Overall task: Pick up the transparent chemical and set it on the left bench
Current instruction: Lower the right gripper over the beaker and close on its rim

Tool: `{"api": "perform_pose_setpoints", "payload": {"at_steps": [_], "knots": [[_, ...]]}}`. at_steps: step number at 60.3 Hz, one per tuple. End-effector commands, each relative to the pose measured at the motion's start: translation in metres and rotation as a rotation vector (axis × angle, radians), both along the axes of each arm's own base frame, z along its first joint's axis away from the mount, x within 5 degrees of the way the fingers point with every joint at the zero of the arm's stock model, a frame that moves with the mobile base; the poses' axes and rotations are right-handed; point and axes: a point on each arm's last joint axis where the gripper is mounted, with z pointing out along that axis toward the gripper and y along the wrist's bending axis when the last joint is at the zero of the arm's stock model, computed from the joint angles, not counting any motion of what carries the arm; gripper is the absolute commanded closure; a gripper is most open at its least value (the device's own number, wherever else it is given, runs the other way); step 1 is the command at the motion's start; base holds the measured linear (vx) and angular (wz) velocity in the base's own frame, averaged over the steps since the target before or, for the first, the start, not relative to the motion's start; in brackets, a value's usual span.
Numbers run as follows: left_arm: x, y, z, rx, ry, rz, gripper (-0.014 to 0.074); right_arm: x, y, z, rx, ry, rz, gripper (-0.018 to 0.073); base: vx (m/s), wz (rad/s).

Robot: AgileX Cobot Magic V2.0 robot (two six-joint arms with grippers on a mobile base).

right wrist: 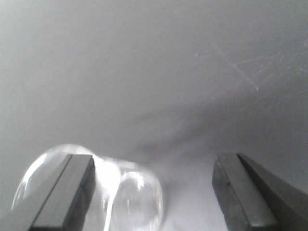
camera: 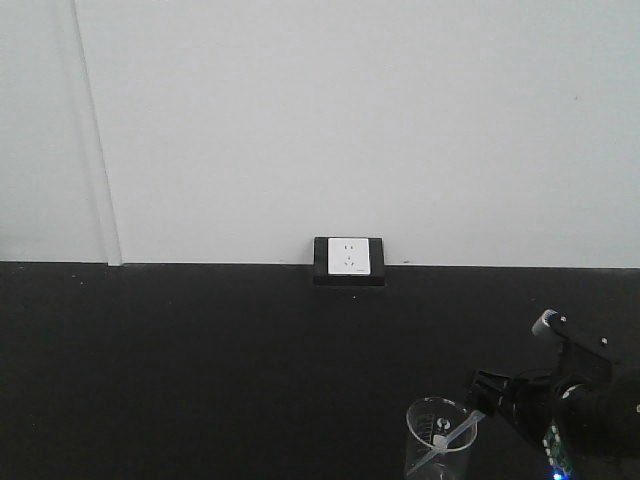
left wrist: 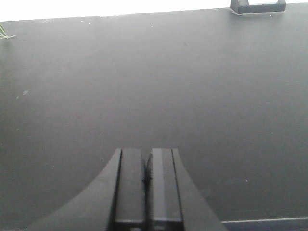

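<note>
Exterior front-facing: transparent chemical (camera: 455, 432) leans inside a glass beaker (camera: 418, 408) on the black tabletop (camera: 200, 380), upper end at the rim, near the right pincer (right wrist: 154, 192). That pincer is spread wide, with the beaker blurred against one finger. Left pincer (left wrist: 147, 178) is pressed together above the tabletop.

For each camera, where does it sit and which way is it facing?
Front view: behind the arms, facing the wall across the black counter; socket, beaker with pipette, right arm low right.
Left wrist view: behind the shut left claw, looking along bare counter toward the socket.
Right wrist view: behind the open right claw, looking down at the counter; beaker behind one finger.
Shared: socket in front and left wrist; beaker in front and right wrist.
</note>
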Motion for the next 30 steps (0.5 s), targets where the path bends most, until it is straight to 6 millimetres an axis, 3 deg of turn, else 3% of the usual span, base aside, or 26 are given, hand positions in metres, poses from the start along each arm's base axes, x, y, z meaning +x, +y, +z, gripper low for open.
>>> {"api": "perform_pose_setpoints", "payload": {"at_steps": [1, 21, 30], "knots": [[-0.0015, 0.0002, 0.0027, -0.014, -0.081, -0.001, 0.06, 0.0081, -0.0036, 0.0283, -0.002, -0.153, -0.034, 0.0013, 0.0, 0.0], [-0.0015, 0.0002, 0.0027, -0.014, -0.081, -0.001, 0.06, 0.01, -0.0047, 0.0309, 0.035, -0.179, -0.08, 0.0055, 0.0, 0.0], [-0.0015, 0.0002, 0.0027, -0.014, -0.081, -0.001, 0.06, 0.0097, 0.0044, 0.0323, 0.035, -0.196, -0.059, 0.0083, 0.0, 0.0]]}}
